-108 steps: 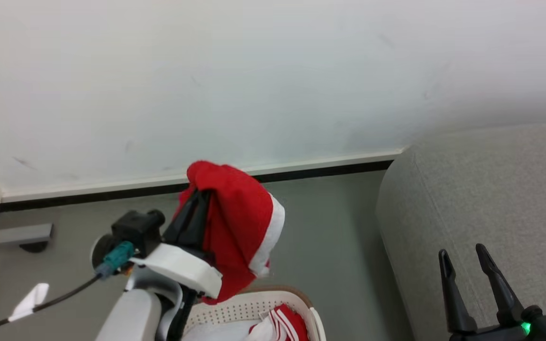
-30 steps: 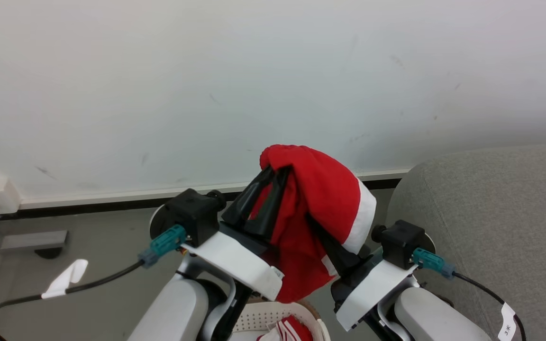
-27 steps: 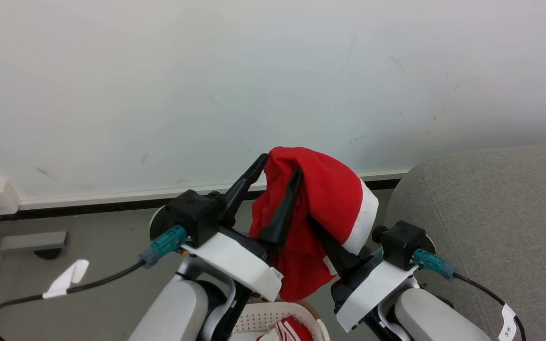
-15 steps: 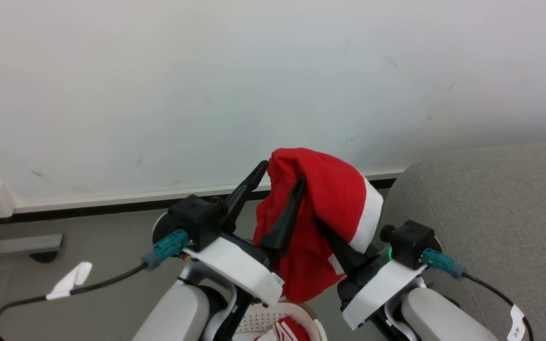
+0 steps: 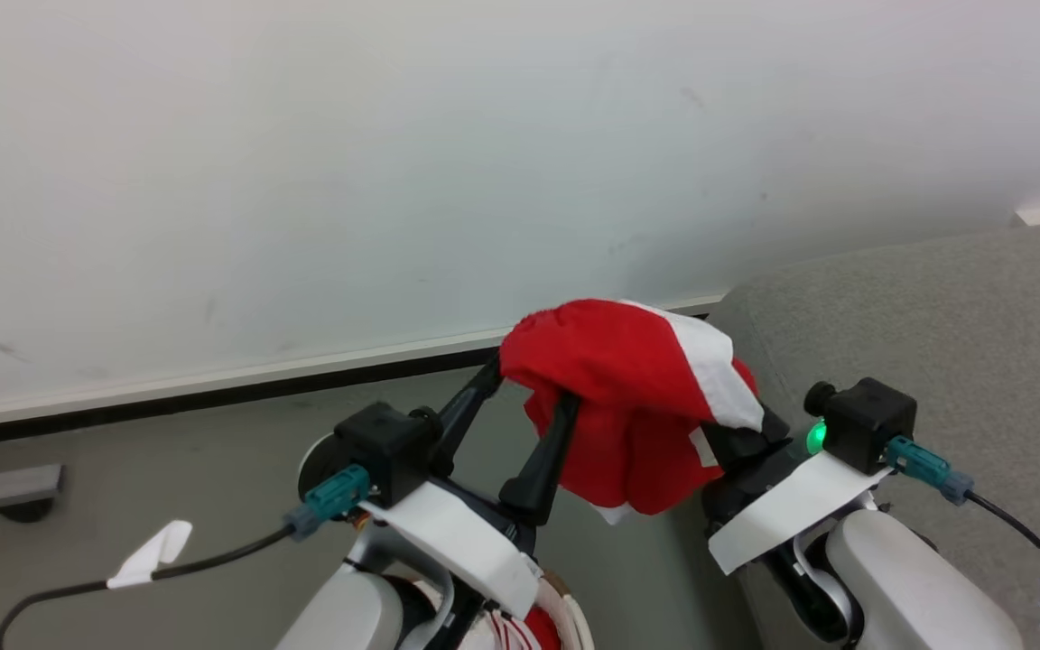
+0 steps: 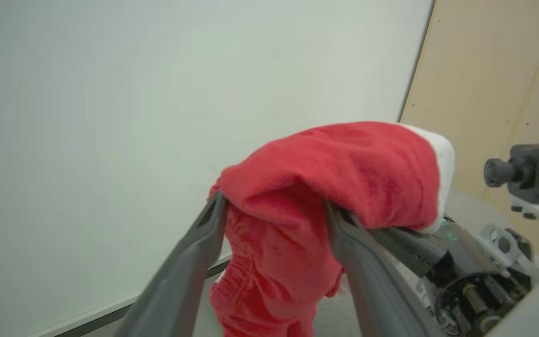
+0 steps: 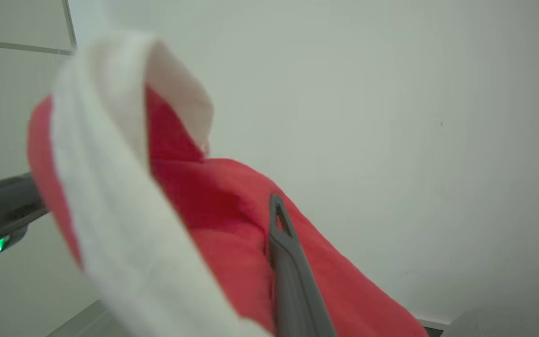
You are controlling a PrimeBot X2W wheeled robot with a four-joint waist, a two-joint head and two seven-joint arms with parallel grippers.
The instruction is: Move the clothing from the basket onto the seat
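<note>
One red garment (image 5: 637, 397) hung over left gripper (image 5: 531, 386), fingers spread wide; right gripper (image 5: 741, 431) pinched it, beside grey seat (image 5: 935, 316).

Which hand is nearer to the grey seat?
Right. The right hand is beside the edge of the seat; the left hand is further left, over the floor.

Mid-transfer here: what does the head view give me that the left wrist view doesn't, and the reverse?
Head view: the grey seat at right and the rim of the basket at the bottom edge. Left wrist view: a tan panel at upper right. Both: the red garment draped over the open left gripper, with the right gripper shut on its other side.
</note>
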